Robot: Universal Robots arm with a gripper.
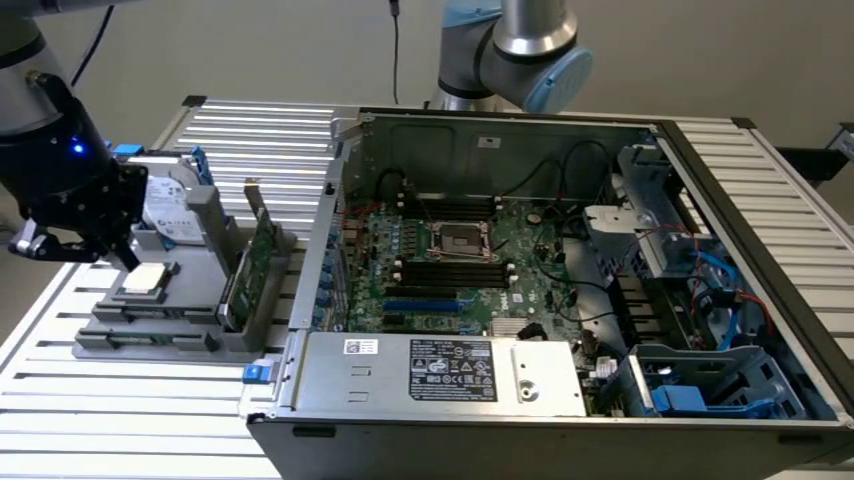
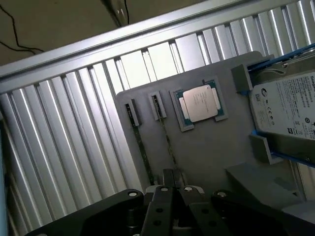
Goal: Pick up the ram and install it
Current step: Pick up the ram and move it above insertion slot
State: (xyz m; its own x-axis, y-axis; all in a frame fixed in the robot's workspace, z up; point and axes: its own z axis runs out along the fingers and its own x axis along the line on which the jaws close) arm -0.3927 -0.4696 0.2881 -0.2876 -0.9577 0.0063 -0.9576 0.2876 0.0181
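1. The gripper (image 2: 170, 176) is pinched shut, seemingly empty, and poised over the ram (image 2: 166, 135).
2. The ram stands on edge in a holder (image 2: 206, 152) slot, just beside the CPU (image 2: 199, 103). Whether the gripper touches it is hard to judge.
3. It is likely light, stiff, thin and fragile. Take it by the top edge at mid-length, pads on the flat faces, clear of the contacts.

Ribbed silver surface (image 2: 64, 147): bare metal, smooth, bright sheen.
Flat grey holder tray (image 2: 211, 147): matt plastic, no shine.
Square silver processor chip (image 2: 201, 102): brushed metal lid, soft gleam.
Black claw (image 2: 172, 178): matt finish, small shiny screw heads.
Open grey computer case (image 1: 534, 135): plain sheet metal, satin.
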